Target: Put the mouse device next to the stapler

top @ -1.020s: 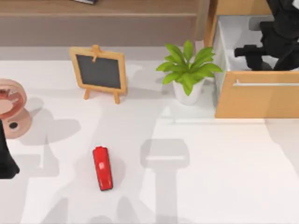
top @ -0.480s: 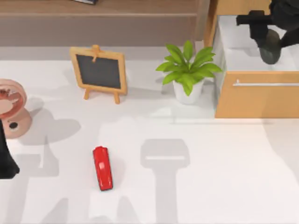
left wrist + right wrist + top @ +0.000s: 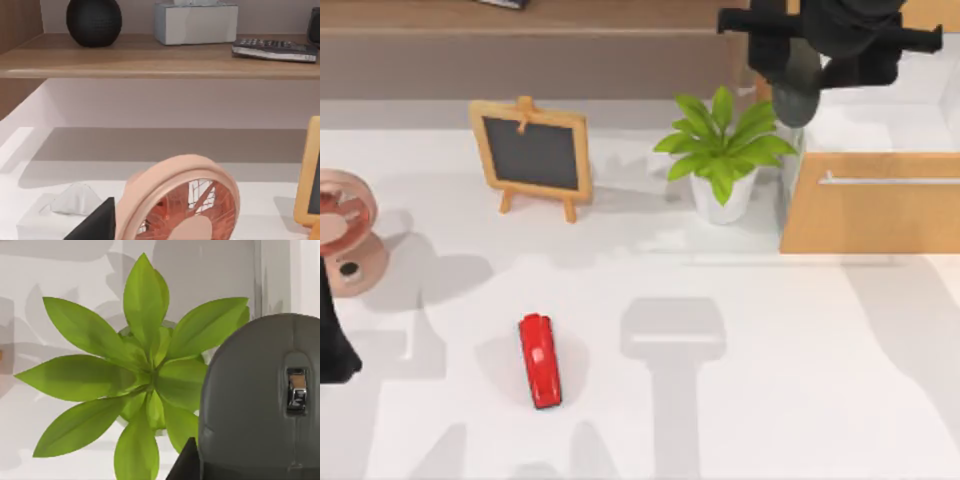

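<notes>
Black and parked, our left arm (image 3: 335,340) sits at the table's left edge beside the pink fan (image 3: 345,230); we cannot tell how its fingers stand. The red stapler (image 3: 540,360) lies flat on the white table (image 3: 800,380), left of centre and in front of the chalkboard easel (image 3: 532,155). Further right stands the potted plant (image 3: 722,150). Above its right side our right gripper (image 3: 815,40) hangs clamped on the mouse device (image 3: 797,85), which is up off the table, just left of the open wooden drawer (image 3: 875,205) and well apart from the stapler.
</notes>
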